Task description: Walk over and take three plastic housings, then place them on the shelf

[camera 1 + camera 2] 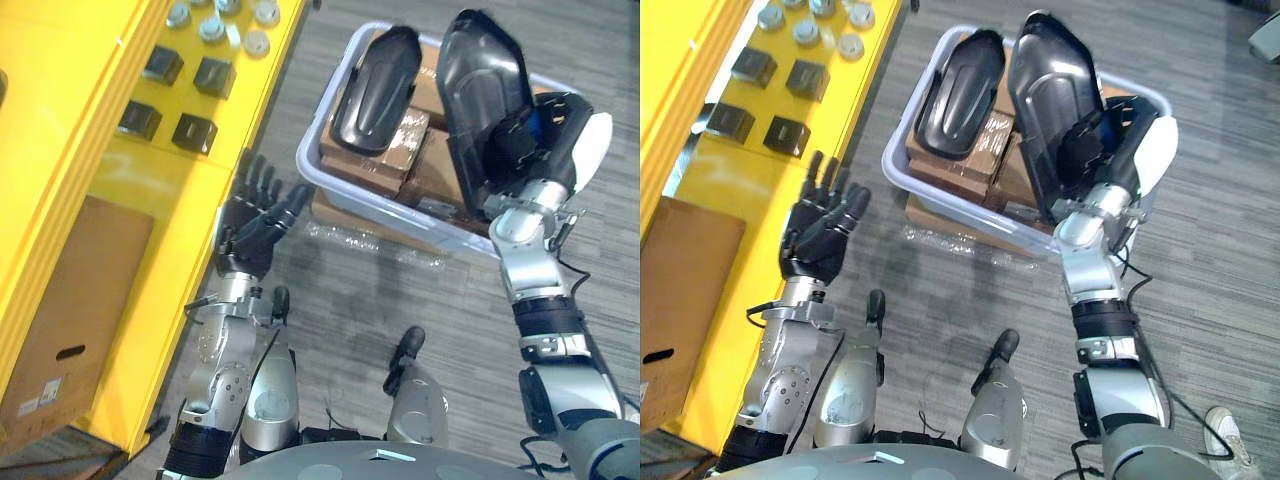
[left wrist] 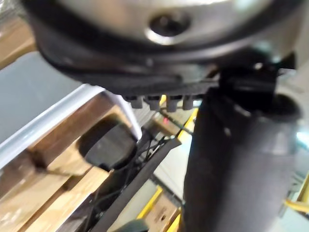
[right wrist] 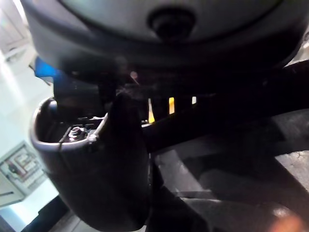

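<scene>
On the left, the yellow metal shelf (image 1: 150, 170) carries small black blocks (image 1: 195, 132) and silver discs (image 1: 258, 42), but no housing that I can make out, so the placing looks all to do. The left hand (image 1: 255, 225) hangs just beside the shelf, fingers spread and empty. One black oval plastic housing (image 1: 375, 88) lies on brown cartons (image 1: 375, 155) in the pale plastic bin (image 1: 330, 190). The right hand (image 1: 545, 135) grips a second black housing (image 1: 480, 90), upright over the bin's right side.

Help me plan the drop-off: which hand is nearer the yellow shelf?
Left. The left hand is open beside the yellow shelf; the right hand, gripping a black plastic housing, is over the bin, farther away.
</scene>
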### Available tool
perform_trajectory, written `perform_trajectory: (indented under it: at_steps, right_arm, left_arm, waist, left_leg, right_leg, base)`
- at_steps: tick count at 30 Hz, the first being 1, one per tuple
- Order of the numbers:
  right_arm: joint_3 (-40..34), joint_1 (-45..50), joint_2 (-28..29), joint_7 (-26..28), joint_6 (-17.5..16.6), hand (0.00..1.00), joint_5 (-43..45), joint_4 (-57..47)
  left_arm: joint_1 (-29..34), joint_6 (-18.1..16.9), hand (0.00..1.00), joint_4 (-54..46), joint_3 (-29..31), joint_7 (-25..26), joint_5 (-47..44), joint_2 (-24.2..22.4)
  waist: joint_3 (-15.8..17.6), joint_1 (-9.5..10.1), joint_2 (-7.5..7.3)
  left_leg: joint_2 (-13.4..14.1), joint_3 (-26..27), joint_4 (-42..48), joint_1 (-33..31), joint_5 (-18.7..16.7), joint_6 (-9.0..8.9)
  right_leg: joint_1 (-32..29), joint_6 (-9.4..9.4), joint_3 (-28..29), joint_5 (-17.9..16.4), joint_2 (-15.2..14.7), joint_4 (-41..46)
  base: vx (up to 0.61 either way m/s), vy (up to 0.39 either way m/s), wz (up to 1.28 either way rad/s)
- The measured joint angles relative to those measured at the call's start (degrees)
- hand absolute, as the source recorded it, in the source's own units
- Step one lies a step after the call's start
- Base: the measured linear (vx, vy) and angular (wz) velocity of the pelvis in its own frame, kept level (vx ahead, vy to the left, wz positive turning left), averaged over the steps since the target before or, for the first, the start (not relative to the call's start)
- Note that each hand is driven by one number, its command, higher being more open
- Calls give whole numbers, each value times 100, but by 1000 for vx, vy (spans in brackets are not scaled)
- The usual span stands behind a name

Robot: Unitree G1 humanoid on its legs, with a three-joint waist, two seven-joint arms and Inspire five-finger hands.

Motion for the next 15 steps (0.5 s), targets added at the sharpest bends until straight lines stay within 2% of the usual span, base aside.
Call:
perform_trajectory:
  at_steps: [1,3,6,9,10,15]
  right_arm:
    - [64,171,92,1,-40,0,-54,-2]
    - [125,360,229,12,-40,0,-86,1]
    - [295,626,524,36,-159,0,-508,0]
    - [362,784,525,61,-443,0,-727,-17]
    - [364,846,527,61,-568,0,-734,-19]
    - [653,1178,756,55,-938,0,-943,-43]
  left_arm:
    - [-55,332,100,55,-163,-28,-155,19]
    - [-223,594,100,314,-377,8,-183,87]
    - [-766,1112,100,1192,-620,249,-232,163]
    - [-966,1327,100,1648,-660,361,-457,149]
    - [-1033,1338,100,1753,-693,376,-628,152]
    - [-1369,1295,100,2052,-874,462,-700,136]
  waist:
    - [-100,-7,-6]
    - [-349,7,-28]
    - [-640,-109,-125]
    - [-835,-225,-235]
    - [-884,-259,-300]
    - [-1123,-305,-422]
  left_leg:
    - [14,69,-3,131,-46,-16]
    - [66,145,-8,133,-97,-53]
    - [206,255,-10,269,-141,-99]
    - [272,300,1,288,-165,-131]
    - [286,317,3,326,-176,-144]
    - [285,326,7,425,-212,-162]
  right_leg:
    - [97,3,49,3,16,-59]
    - [112,-5,113,74,103,-249]
    - [299,-54,150,200,281,-563]
    - [300,-75,209,231,360,-621]
    - [340,-76,218,238,376,-647]
    - [505,-73,210,281,397,-794]
  base:
    - [14,-25,-20]
    - [13,-39,-27]
    - [33,-67,-24]
    - [40,-58,-13]
    - [33,-37,-3]
    - [19,-15,-1]
